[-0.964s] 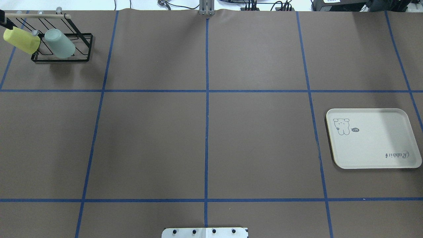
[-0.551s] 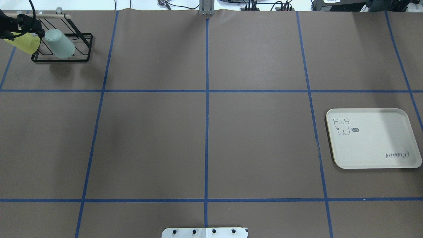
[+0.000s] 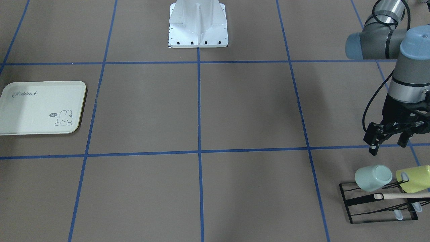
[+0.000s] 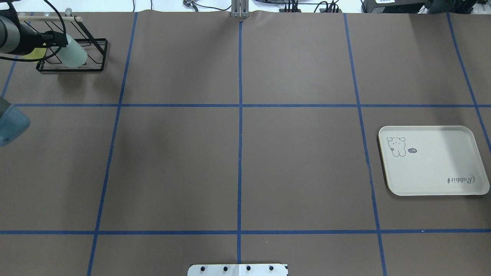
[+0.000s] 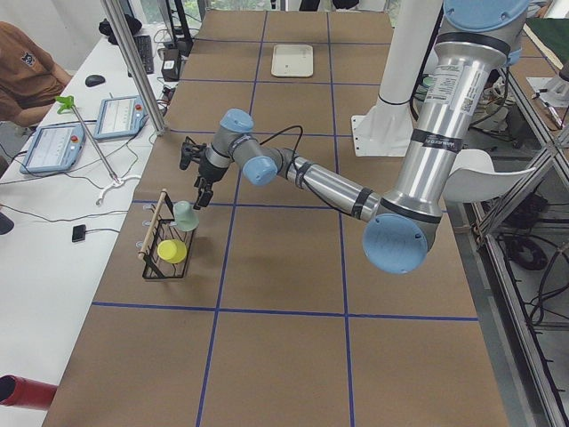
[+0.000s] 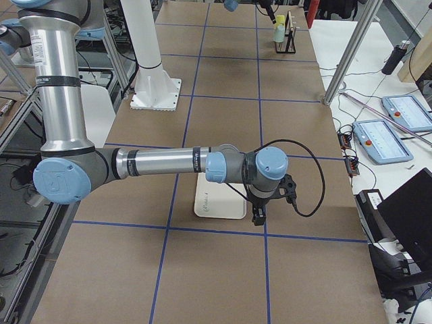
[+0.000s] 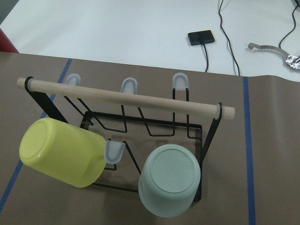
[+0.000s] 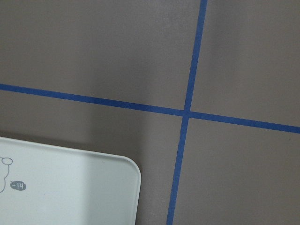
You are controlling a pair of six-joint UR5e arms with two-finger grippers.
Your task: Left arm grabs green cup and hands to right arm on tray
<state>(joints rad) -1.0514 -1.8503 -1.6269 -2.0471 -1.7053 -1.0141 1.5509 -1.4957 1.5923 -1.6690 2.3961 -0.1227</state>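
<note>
You are looking at the reach stage; the pickup is not yet made. The left tool (image 3: 387, 147) is hovering above the counter (image 4: 299, 165) with its fingers spread wide and nothing between them. The green cup (image 3: 373, 177) is hanging mouth-down on a peg of the black wire rack (image 3: 361, 200), at the counter's far corner on the robot's left. The yellow-green cup (image 3: 415, 178) is hanging just beside it on the outer side.

Note the governing relation: the green cup is lying below the left tool and just beyond it, away from the robot's base. Its long axis is tilting, with the closed base up and facing the tool. In the left wrist view that base is facing the camera almost squarely, low and right of centre.

As a judgement, the fingers are going to need to straddle the side wall across that axis. The lift then needs to follow the peg's line, clear of the yellow-green cup and the wooden rod (image 7: 126, 97).

The left arm (image 5: 329, 182) is by far the nearer. The right arm (image 6: 162, 162) is standing well apart at the opposite end, its right tool (image 6: 258, 217) hanging near a corner of the tray (image 4: 433, 172). That tool is wide open.
</note>
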